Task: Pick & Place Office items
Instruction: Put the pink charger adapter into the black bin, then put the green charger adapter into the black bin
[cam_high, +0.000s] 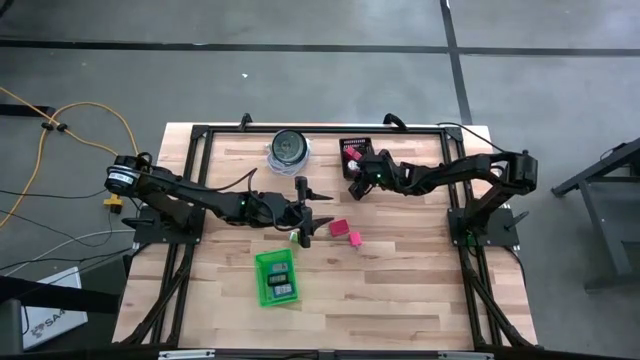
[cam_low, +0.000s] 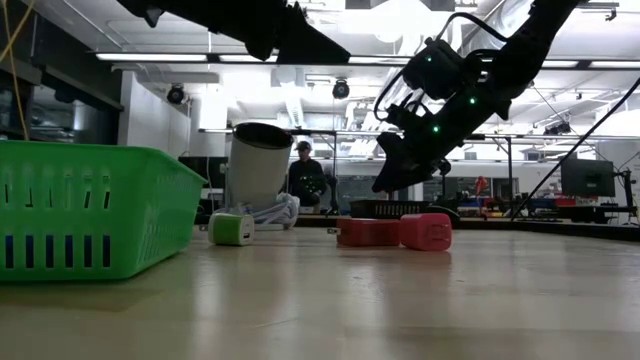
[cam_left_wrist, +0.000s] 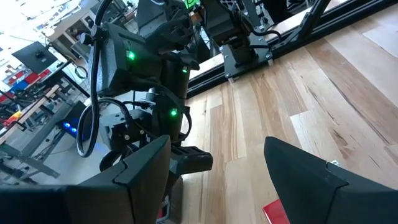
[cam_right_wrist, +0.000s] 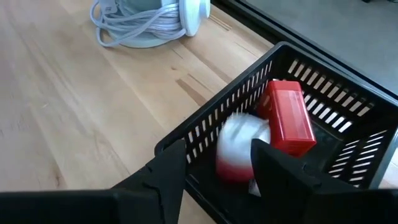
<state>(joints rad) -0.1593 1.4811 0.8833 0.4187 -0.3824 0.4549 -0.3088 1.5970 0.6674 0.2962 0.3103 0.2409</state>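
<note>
The right pincer (cam_right_wrist: 217, 158), fingers spread, hovers over the black slatted plastic basket (cam_right_wrist: 348, 118), seemingly dropping a red-and-white piece (cam_right_wrist: 239, 149); next, the pink blocks (cam_high: 346, 232) on the wooden worktop (cam_high: 400, 280).

Only one legible mark appears: a white box (cam_high: 52, 318) on the floor beside the table's left front corner carries dark letters that seem to begin "SA", the rest cut off. No other label, brand or number can be read.
</note>
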